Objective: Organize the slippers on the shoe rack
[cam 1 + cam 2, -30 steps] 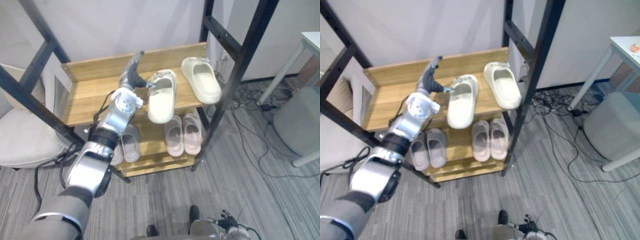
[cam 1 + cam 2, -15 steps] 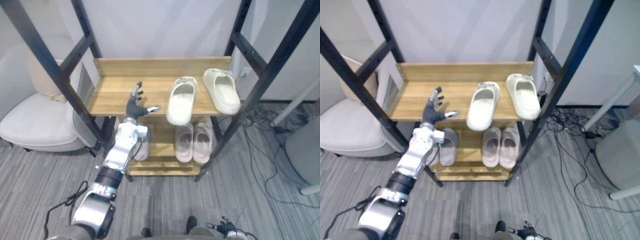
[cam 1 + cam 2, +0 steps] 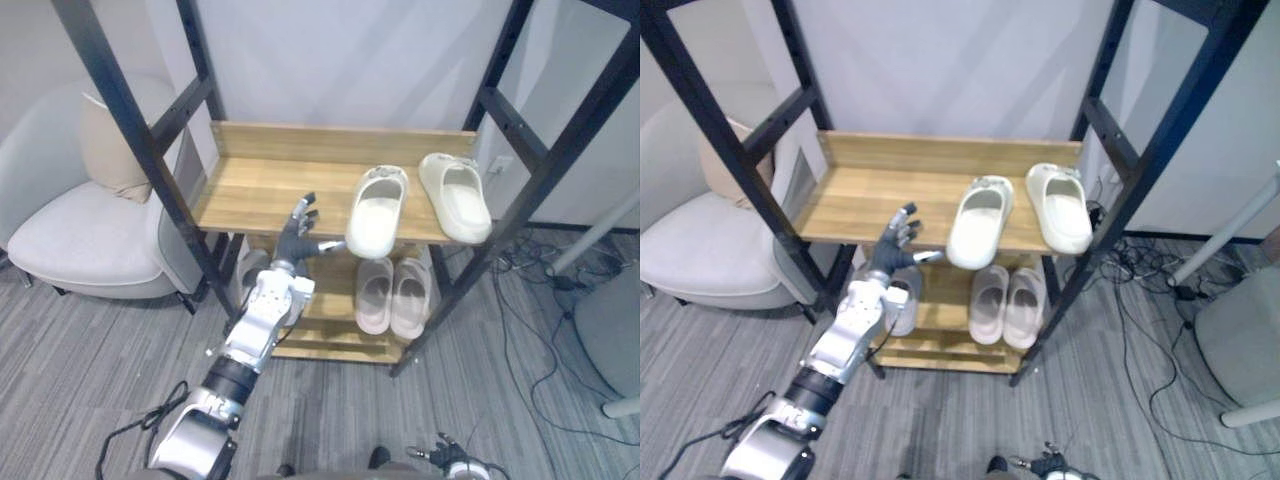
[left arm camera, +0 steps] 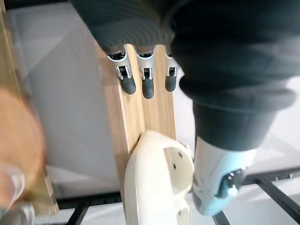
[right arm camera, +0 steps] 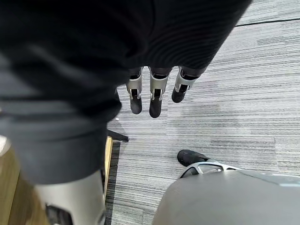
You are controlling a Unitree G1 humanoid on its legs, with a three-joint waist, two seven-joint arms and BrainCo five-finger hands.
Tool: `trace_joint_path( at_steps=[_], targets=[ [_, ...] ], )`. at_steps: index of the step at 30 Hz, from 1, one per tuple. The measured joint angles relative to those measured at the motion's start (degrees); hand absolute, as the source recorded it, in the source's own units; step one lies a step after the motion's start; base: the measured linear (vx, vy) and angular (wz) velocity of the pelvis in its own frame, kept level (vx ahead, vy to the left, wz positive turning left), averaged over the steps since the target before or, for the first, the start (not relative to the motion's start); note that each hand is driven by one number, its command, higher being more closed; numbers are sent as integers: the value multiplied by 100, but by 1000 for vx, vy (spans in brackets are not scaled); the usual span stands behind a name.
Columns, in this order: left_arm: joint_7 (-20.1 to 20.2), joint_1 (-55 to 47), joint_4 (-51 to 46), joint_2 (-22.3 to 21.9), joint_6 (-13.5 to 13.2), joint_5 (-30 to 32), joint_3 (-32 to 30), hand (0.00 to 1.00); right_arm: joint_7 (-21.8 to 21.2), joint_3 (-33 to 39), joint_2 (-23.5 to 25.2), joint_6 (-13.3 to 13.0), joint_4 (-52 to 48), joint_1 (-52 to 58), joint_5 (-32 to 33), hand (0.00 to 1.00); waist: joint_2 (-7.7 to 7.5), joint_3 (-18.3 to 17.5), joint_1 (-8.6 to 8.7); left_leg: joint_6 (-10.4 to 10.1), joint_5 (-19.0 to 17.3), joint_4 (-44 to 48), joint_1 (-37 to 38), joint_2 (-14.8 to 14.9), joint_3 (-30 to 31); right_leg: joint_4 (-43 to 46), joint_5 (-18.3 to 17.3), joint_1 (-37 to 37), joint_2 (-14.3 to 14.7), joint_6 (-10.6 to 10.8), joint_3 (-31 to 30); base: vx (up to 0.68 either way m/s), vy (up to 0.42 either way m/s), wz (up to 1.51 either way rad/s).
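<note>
While the left hand [image 3: 296, 243] hangs just in front of the shoe rack's [image 3: 290, 190] top shelf, its fingers are spread straight and it grips nothing; the thumb points sideways toward the nearer cream slipper [image 3: 376, 212], and I cannot tell whether it touches. That slipper lies on the rack's top shelf, right of centre, with its toe jutting out over the shelf's front edge. The second cream slipper [image 3: 455, 197] lies fully on the same shelf at the rack's right end, set apart from the first and angled away from it. On the rack's lower shelf sits a pink pair [image 3: 392, 297], side by side at the right, and grey slippers [image 3: 910, 310] sit at the left, partly hidden behind the left arm. An armchair [image 3: 80, 230] stands just left of the rack. The right hand [image 5: 154, 96] hangs with relaxed, straight fingers over the grey floor [image 5: 225, 108], holding nothing.
</note>
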State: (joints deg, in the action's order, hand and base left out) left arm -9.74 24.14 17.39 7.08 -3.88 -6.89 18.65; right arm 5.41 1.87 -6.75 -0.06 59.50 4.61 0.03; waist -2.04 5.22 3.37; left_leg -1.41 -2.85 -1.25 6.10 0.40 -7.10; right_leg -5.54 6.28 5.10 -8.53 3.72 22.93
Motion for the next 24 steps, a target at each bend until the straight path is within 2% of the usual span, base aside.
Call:
trace_joint_path(
  at_steps=[10, 24],
  targets=[
    [-3, 2, 57, -143, -29, -11, 353, 0, 26, -4, 11, -1, 4, 7, 5, 0, -21, -32, 20, -1, -1, 0, 25, 3, -51, -2, 1, 0, 0, -2, -56, -1, 3, -1],
    [-22, 532, 760, -329, -63, -56, 460, 0, 26, 36, 16, 0, 3, 17, 7, 0, -37, -68, 58, -14, -12, -61, 100, 8, -275, -2, 12, -62, 7, -2, -271, -4, 10, -7]
  ],
)
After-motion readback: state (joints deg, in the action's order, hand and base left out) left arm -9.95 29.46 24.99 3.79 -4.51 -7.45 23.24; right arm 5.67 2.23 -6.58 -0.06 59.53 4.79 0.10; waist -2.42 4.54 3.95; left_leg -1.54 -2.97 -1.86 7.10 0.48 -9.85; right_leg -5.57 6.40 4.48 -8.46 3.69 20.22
